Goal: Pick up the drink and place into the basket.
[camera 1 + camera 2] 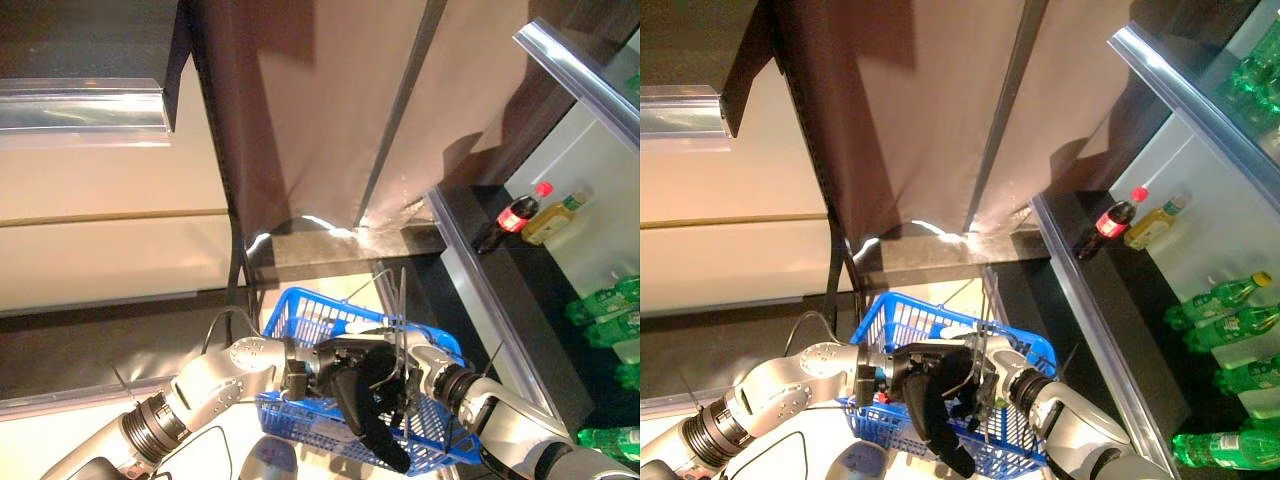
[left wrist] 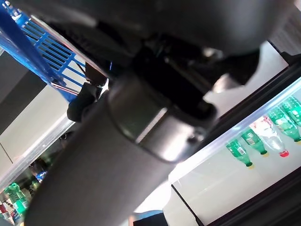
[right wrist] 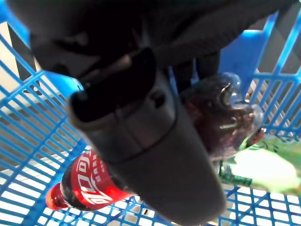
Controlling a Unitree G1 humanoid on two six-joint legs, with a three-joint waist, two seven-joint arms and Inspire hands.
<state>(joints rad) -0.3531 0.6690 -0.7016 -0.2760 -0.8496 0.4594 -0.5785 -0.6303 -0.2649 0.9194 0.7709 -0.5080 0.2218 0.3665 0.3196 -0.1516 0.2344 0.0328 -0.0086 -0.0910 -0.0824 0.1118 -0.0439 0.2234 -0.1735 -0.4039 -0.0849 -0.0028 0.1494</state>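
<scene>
While right hand (image 3: 141, 141) is open above cola bottle (image 3: 221, 122) inside basket (image 3: 28, 113), left hand state unclear.

On the dark shelf ledge (image 1: 520, 290) to our right we see a dark cola bottle with a red cap (image 1: 510, 221) standing beside a yellowish bottle with a green cap (image 1: 552, 219), the two nearly touching. Lower down in the white-lit shelf bay stand several green plastic bottles (image 1: 1220, 295). A brown panel (image 1: 330, 110) stands ahead of us, crossed by a slanting grey metal strip (image 1: 400, 110). To our left runs a cream counter face (image 1: 100, 255).
</scene>
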